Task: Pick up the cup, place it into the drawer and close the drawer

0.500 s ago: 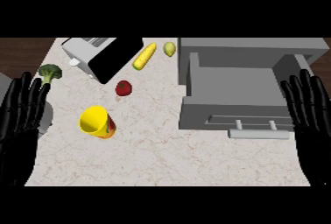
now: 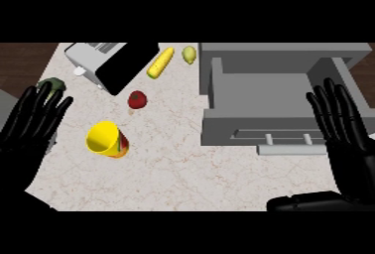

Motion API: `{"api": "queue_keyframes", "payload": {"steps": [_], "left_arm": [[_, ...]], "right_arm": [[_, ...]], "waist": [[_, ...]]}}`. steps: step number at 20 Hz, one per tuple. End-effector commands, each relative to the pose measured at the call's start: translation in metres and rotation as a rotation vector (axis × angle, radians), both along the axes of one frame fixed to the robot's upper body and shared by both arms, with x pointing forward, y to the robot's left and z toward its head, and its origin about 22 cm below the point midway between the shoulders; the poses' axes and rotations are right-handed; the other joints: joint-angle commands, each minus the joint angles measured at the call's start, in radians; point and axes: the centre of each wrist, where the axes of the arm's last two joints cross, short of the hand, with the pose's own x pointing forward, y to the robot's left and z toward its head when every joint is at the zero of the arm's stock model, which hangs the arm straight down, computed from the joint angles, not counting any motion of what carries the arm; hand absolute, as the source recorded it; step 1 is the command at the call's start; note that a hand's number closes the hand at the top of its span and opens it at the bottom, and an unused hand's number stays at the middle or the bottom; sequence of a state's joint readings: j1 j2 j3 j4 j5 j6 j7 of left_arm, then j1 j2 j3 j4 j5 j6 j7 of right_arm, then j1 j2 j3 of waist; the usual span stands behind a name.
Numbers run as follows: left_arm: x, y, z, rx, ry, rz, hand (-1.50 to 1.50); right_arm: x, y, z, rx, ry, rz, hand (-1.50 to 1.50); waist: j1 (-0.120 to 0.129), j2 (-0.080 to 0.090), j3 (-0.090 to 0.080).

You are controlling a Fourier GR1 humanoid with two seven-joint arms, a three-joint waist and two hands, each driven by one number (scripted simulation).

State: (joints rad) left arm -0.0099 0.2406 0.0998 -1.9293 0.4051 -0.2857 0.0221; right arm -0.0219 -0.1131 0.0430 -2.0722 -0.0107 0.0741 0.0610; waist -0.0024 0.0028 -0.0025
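Head view: I look down at the pale speckled tabletop (image 2: 190, 178). The yellow cup (image 2: 107, 140) stands upright at the left part of it, with its mouth facing up toward me. My left robot hand (image 2: 33, 121) is at the left edge, fingers straight, holding nothing, apart from the cup. My right robot hand (image 2: 343, 124) is at the right edge, fingers straight too, over the side of the grey drawer (image 2: 256, 96), which is pulled open. A red apple (image 2: 137, 99) sits above the cup. A corn cob (image 2: 160, 63) and a small green fruit (image 2: 189, 54) lie near the top, beside a toaster (image 2: 102, 62)
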Motion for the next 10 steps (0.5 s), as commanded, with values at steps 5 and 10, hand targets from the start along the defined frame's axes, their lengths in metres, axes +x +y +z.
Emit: {"api": "queue_keyframes", "payload": {"steps": [5, 10], "left_arm": [[0.030, 0.031, -0.043, -0.089, 0.122, -0.062, -1.50], [0.064, 0.054, -0.062, -0.037, 0.186, -0.021, -1.50]], "right_arm": [[0.027, -0.021, -0.007, 0.005, 0.065, 0.026, -1.50], [0.040, 0.003, 0.001, -0.016, 0.055, 0.056, -1.50]], "waist": [[0.000, -0.001, 0.002], [-0.004, 0.001, 0.002]]}}
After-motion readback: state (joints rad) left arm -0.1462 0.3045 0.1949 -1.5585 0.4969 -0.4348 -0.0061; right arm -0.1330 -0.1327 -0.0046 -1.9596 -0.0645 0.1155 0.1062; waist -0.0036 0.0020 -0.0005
